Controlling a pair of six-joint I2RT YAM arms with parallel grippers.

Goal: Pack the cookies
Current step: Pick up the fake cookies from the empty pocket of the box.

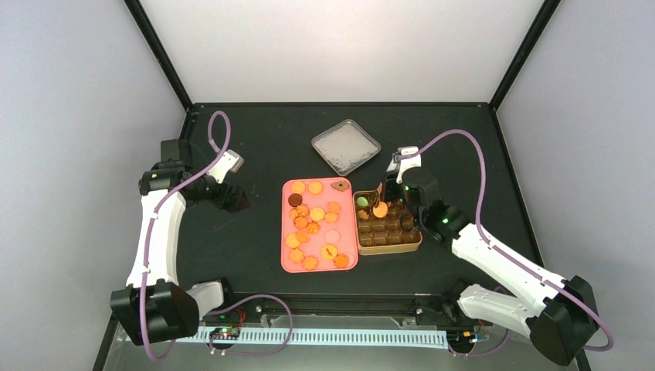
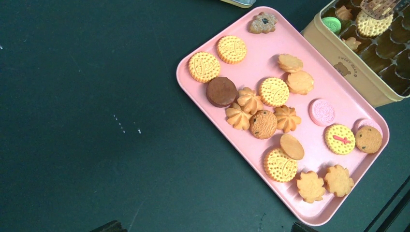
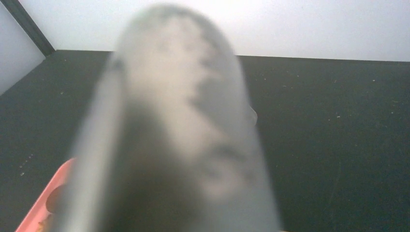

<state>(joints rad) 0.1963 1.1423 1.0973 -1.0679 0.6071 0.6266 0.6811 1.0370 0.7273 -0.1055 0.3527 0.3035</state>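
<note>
1. The cookies (image 2: 274,92) are mostly loose on a pink tray (image 2: 256,65) at mid-table, some twenty of them. Most are golden, one is plain dark brown (image 2: 221,92) and one is pale pink (image 2: 322,111). A second pink one at the tray's near-right corner is half hidden behind a speckled brown cookie.
2. A few cookies sit in the gold tin (image 2: 353,72), which is touching or just beside the tray's right edge. The green cookie (image 2: 331,23) is in a corner compartment, with two small golden ones in cells near it. The left wrist frame cuts off the tin's right side, so I cannot count what it holds.
3. One waffle-patterned golden cookie (image 2: 371,26) is over the tin, under the perforated tip of the metal tongs (image 2: 379,7). I cannot tell whether it rests in a cell or hangs above it.
4. The right gripper (image 1: 384,192) is above the tin's far-right part and holds the tongs. In its own camera a blurred grey shape (image 3: 179,135) fills the view close to the lens. It hides the fingers and the tin, and only a sliver of the tray shows at lower left.
5. The left gripper (image 1: 238,201) is left of the tray and well apart from it, jaws spread wide with nothing in them. Only its dark fingertips (image 2: 110,226) show at the frame's bottom edge.
6. A grey square lid (image 1: 346,145) lies flat beyond the tray on the black table (image 1: 247,255).
</note>
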